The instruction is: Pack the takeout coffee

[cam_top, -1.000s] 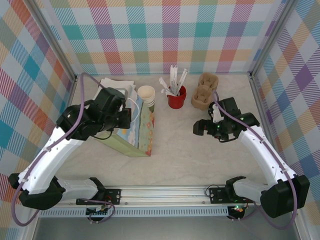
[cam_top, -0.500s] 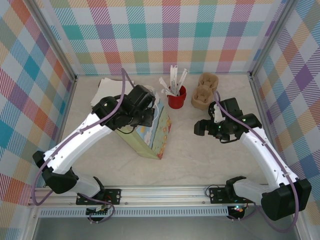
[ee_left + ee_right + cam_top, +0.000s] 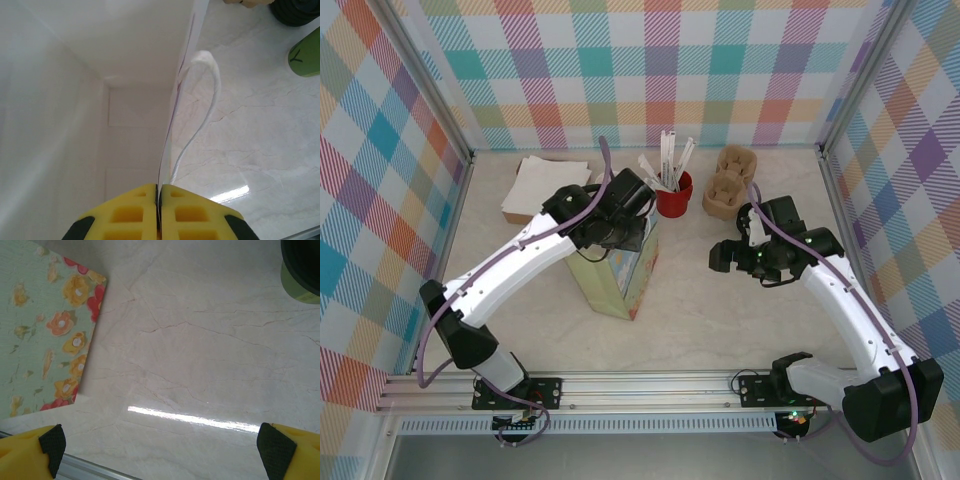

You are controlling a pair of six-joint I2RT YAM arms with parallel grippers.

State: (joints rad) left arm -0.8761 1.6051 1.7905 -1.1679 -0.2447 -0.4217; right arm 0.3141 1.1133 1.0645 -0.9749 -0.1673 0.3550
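At the bag's rim, your left gripper (image 3: 159,199) is pinched shut on the paper wall of the floral bag (image 3: 615,282), beside its white handle (image 3: 210,90). Pull that wall outward so the mouth gapes. Your right gripper (image 3: 160,455) hangs wide open, holding nothing. The takeout coffee (image 3: 302,267) stands on the table ahead of it, apart from the bag. Grip under the lid, lift it upright, lower it straight in.

The pale stone-look bench (image 3: 720,320) has a flowery bag (image 3: 620,285) standing left of the middle. At the far left lie white napkins (image 3: 545,185). Far in the middle stands a red cup (image 3: 673,195) of white sticks (image 3: 670,155), and a brown cardboard cup tray (image 3: 728,185) is just right of it. A green cup with a black lid (image 3: 302,270) sits apart from the bag.
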